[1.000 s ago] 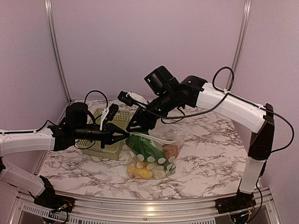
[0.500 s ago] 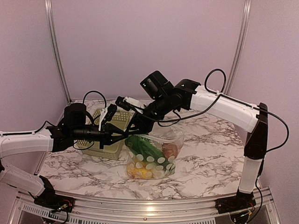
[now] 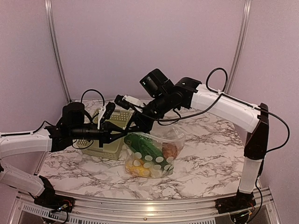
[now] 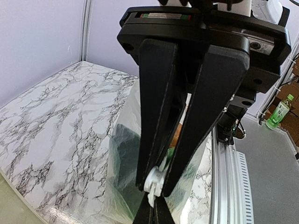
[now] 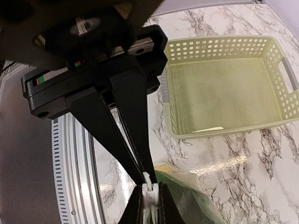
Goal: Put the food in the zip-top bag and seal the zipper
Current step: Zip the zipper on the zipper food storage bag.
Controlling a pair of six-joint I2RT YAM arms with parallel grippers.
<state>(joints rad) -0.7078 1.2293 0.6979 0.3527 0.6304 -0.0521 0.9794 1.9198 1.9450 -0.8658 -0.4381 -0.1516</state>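
Observation:
The zip-top bag point(image 3: 152, 154) hangs tilted over the marble table, clear with white dots. The food is inside it: long green pieces point(image 3: 142, 144), a yellow lemon point(image 3: 135, 169) and a reddish-brown round one point(image 3: 171, 150). My left gripper point(image 3: 122, 135) is shut on the white end of the zipper point(image 4: 156, 186) at the bag's left corner. My right gripper point(image 3: 132, 127) meets it tip to tip and pinches the same white zipper strip point(image 5: 149, 192). In the wrist views the left gripper point(image 4: 156, 185) and the right gripper point(image 5: 146, 177) both show closed jaws over the bag point(image 4: 126, 158).
An empty pale green lattice basket point(image 3: 105, 150) stands behind and to the left of the bag, under my left arm; it shows in the upper right of the right wrist view. A metal rail point(image 4: 226, 182) borders the table's near edge.
My right gripper has closed on the zipper next to the left gripper. The bag has tilted and shifted slightly left.

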